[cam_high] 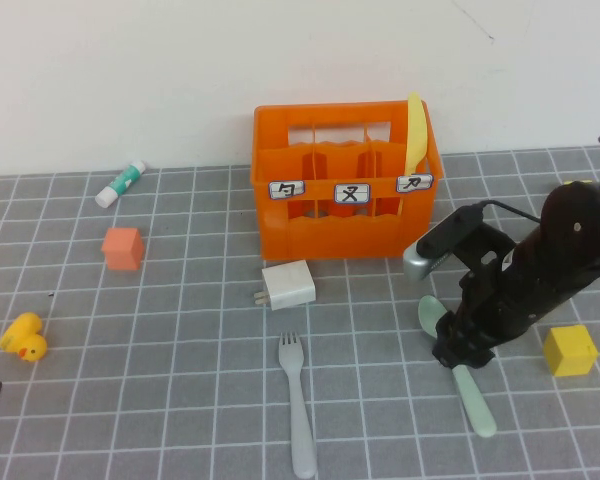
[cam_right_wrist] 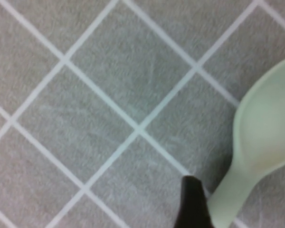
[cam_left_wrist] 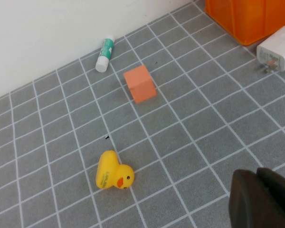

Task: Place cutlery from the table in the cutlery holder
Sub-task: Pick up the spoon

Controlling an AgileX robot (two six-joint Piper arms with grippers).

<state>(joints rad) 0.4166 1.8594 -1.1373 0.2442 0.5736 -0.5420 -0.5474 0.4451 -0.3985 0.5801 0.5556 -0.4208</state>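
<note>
White-and-green tube [cam_high: 120,183] seen at upper left, orange cube [cam_high: 122,248] placed below it, yellow duck [cam_high: 24,337] at left edge, white charger [cam_high: 288,285] at centre, yellow cube [cam_high: 569,350] at right.

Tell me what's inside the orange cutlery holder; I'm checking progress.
The pale yellow knife stands in the cutlery holder's rightmost compartment. The walls hide the compartment bottoms. The right claw is down over the spoon; the left claw is near the duck.

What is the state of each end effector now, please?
Left end effector: parked at the table's near left edge, shut.
Right end effector: down at the mint-green spoon, grip cannot be told.
</note>
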